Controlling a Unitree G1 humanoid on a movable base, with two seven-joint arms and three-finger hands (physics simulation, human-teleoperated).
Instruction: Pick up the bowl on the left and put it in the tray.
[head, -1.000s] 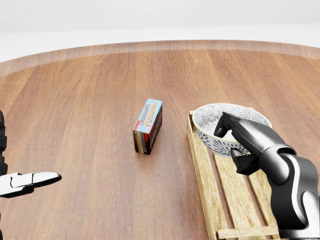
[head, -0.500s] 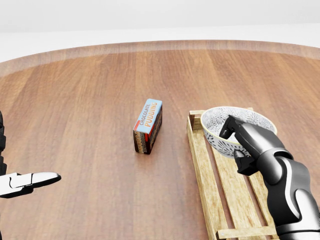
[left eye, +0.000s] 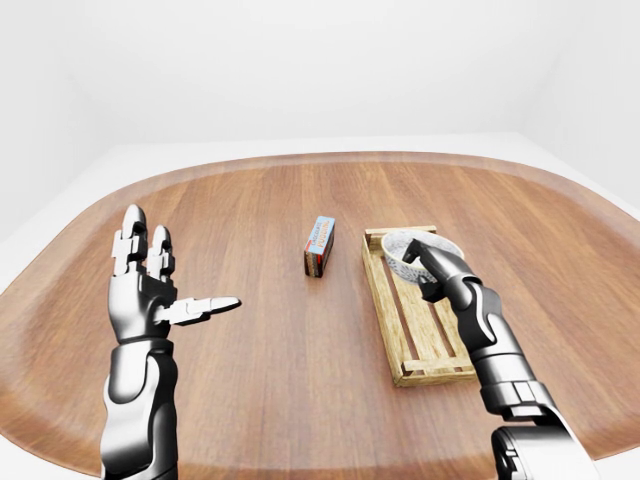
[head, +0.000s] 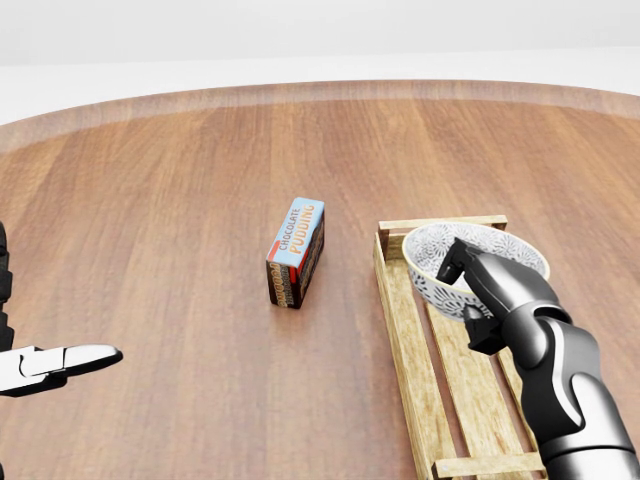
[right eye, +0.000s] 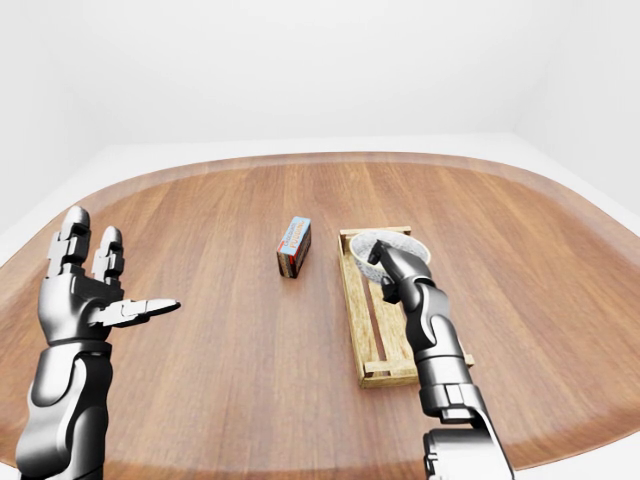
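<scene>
One second on, the right hand (head: 488, 288), clamped on the bowl (head: 470, 245), has carried it further over the tray (head: 398, 325), so release looks near.

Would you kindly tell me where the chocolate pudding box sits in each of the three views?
Left-eye view: the pudding box is at the picture's centre.
Head view: the box is just left of centre.
Right-eye view: the box is slightly left of centre.
Shared landmark: the wooden tray, just right of it.

Pudding box (head: 296, 252) standing just left of tray (head: 401, 330), narrow gap between; wide bare table (head: 150, 200) left of box
</scene>
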